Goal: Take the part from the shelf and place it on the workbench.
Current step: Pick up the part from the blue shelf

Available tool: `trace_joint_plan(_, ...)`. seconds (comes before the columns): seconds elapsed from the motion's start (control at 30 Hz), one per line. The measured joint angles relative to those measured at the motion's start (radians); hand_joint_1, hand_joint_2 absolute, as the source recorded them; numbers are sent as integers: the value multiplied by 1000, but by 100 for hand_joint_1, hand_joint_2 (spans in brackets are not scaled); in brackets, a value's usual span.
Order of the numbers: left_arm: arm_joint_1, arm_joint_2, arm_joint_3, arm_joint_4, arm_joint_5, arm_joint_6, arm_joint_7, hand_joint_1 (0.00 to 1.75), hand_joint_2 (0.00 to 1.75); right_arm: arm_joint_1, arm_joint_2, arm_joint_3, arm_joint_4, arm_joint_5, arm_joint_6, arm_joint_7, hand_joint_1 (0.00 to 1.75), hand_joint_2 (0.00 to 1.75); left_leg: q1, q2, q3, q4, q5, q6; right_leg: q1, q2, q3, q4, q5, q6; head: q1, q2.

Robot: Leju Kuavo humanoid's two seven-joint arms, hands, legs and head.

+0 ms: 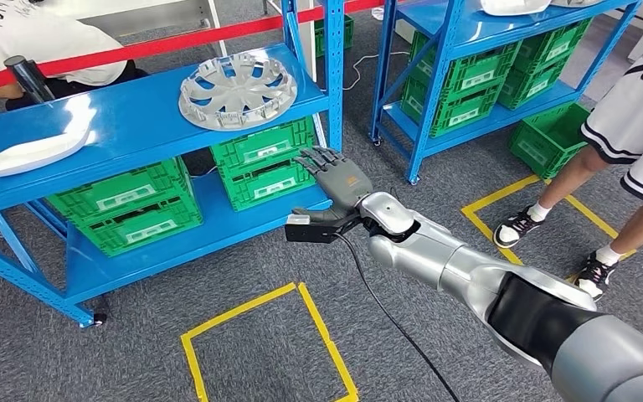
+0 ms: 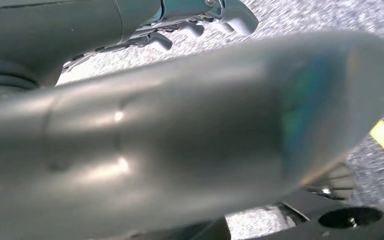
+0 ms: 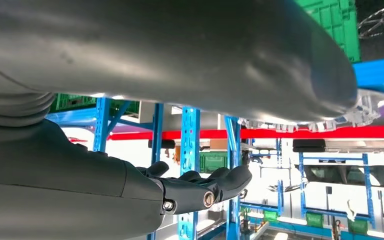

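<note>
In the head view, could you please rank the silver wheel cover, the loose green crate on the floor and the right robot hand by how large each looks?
1. Silver wheel cover on the blue shelf: largest.
2. Loose green crate on the floor: somewhat smaller, though a person's leg hides part of it.
3. Right robot hand: smallest, though it is nearer the camera.

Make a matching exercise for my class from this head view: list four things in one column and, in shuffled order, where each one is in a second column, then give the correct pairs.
Things
1. wheel cover
2. green crates
3. right hand
4. yellow tape square

Places
A. on the grey carpet floor in front of the shelf
B. on the top level of the blue shelf
C. on the lower level of the blue shelf
D. raised in front of the shelf, below the top level, fingers spread, holding nothing

Pairs: 1-B, 2-C, 3-D, 4-A
</note>
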Motion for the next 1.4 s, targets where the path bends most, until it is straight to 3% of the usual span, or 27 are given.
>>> trace_joint_plan(0.07,0,3,0,0,-5,0,2,0,0,2,0,-8,-3,2,2,-6,0,0,-14,-3,21,-120,113,24,4,3,22,-1,-22,4,0,0)
trace_joint_plan(0.13,1,5,0,0,-11,0,4,0,0,8,-4,-14,-6,3,5,-12,0,0,-23,-9,39,-179,167,37,4,6,38,-4,-37,14,-1,0)
trace_joint_plan(0.2,-1,2,0,0,-23,0,7,0,0,21,-17,-26,-19,2,2,-16,0,0,-21,-12,64,-191,157,42,4,6,46,7,-32,26,-1,0)
trace_joint_plan(0.27,-3,-1,0,-1,-36,2,10,0,0,47,-41,-52,-46,2,-7,-17,0,0,-15,-14,94,-201,147,51,4,4,16,77,-15,34,0,0)
trace_joint_plan(0.33,-2,-3,0,-2,-43,4,11,0,0,83,-62,-80,-77,12,-16,-11,0,0,-12,-18,121,-204,127,56,1,3,-64,192,-34,45,4,0)
trace_joint_plan(0.37,0,-4,0,-1,-44,5,9,0,0,104,-67,-91,-92,21,-18,-5,0,0,-11,-18,135,-204,114,56,-1,2,-109,236,-63,52,5,0)
trace_joint_plan(0.43,5,-5,0,-1,-45,5,6,0,0,147,-72,-112,-120,43,-18,8,0,0,-10,-19,167,-204,85,53,-4,2,-173,259,-116,61,6,0)
trace_joint_plan(0.47,6,-5,0,-1,-46,5,4,0,0,164,-73,-121,-133,52,-17,15,0,0,-9,-19,186,-204,69,51,-6,1,-185,230,-115,62,6,0)
trace_joint_plan(0.5,6,-5,0,-1,-46,5,4,0,0,176,-74,-129,-143,59,-15,20,0,0,-8,-19,205,-203,53,48,-8,0,-186,180,-85,62,6,0)
trace_joint_plan(0.6,6,-4,0,0,-46,3,2,0,0,192,-78,-144,-160,65,4,16,0,0,-9,-18,244,-200,4,34,-8,-7,-171,32,97,52,3,0)
trace_joint_plan(0.63,5,-3,0,0,-45,2,2,0,0,192,-81,-146,-165,65,13,7,0,0,-10,-17,254,-201,-7,28,-6,-8,-166,15,126,44,2,0)
trace_joint_plan(0.67,4,-2,0,-1,-44,2,0,0,0,185,-83,-150,-168,64,22,-4,0,0,-11,-16,263,-200,-12,21,-5,-7,-161,14,123,35,1,0)
trace_joint_plan(0.73,2,1,0,-4,-39,2,-3,0,0,160,-82,-155,-172,62,34,-28,0,0,-10,-13,256,-169,-1,7,-8,-3,-143,10,109,19,1,0)
trace_joint_plan(0.8,0,2,0,-5,-31,2,-9,0,0,129,-74,-154,-164,65,40,-44,0,0,-7,-9,191,-66,15,-8,-10,-1,-116,4,91,8,0,0)
trace_joint_plan(0.83,1,3,0,-5,-25,2,-13,0,0,115,-64,-153,-156,70,41,-47,0,0,-4,-8,144,-2,5,-15,-10,-1,-101,2,79,4,0,0)
trace_joint_plan(0.9,6,3,4,-5,-6,2,-22,0,0,91,-27,-145,-130,87,41,-44,0,0,0,-6,54,86,-61,-21,-10,0,-69,1,52,1,0,0)
trace_joint_plan(0.97,12,4,11,-5,8,3,-28,0,0,71,21,-132,-103,103,41,-38,0,0,2,-4,6,80,-111,-21,-11,3,-30,0,21,1,-1,0)
trace_joint_plan(1.0,14,4,15,-5,12,4,-29,0,0,62,43,-125,-91,109,41,-36,0,0,2,-3,-2,42,-97,-20,-11,4,-9,0,5,2,-1,0)
trace_joint_plan(1.03,17,5,17,-5,14,5,-30,0,0,53,62,-119,-81,112,42,-34,0,0,2,-1,-2,-13,-44,-16,-11,3,10,-1,-12,5,-1,0)
trace_joint_plan(1.1,22,5,23,-2,16,6,-28,0,0,32,89,-108,-58,113,46,-36,0,0,0,4,1,-120,102,-7,-8,1,44,0,-46,15,-4,0)
trace_joint_plan(1.13,25,5,26,-1,16,6,-26,0,0,22,98,-104,-47,111,47,-41,0,0,-1,6,6,-150,157,-2,-6,1,58,-2,-61,21,-6,0)
trace_joint_plan(1.17,26,4,29,0,14,7,-24,0,0,11,103,-101,-38,108,46,-50,0,0,-1,8,12,-162,179,4,-4,1,72,0,-68,28,-7,0)
trace_joint_plan(1.2,25,3,30,0,12,7,-22,0,0,2,105,-100,-31,105,43,-58,0,0,-1,6,23,-160,178,10,-2,2,74,9,-65,34,-7,0)
trace_joint_plan(1.23,23,2,30,-1,9,8,-19,0,0,-6,106,-100,-25,102,39,-65,0,0,1,4,32,-163,174,17,-3,1,62,41,-49,40,-6,0)
trace_joint_plan(1.3,18,2,30,-2,3,9,-15,0,0,-15,105,-98,-12,96,30,-74,0,0,4,0,57,-172,159,30,-4,0,-10,157,-15,48,0,0)
trace_joint_plan(1.33,15,2,30,-3,0,9,-13,0,0,-15,105,-97,-6,94,27,-77,0,0,5,-2,71,-176,147,35,-4,0,-60,222,-19,50,3,0)
trace_joint_plan(1.4,12,0,30,-3,-4,10,-9,0,0,-9,104,-94,5,90,22,-80,0,0,4,-6,101,-180,123,39,-4,0,-145,296,-84,53,6,0)
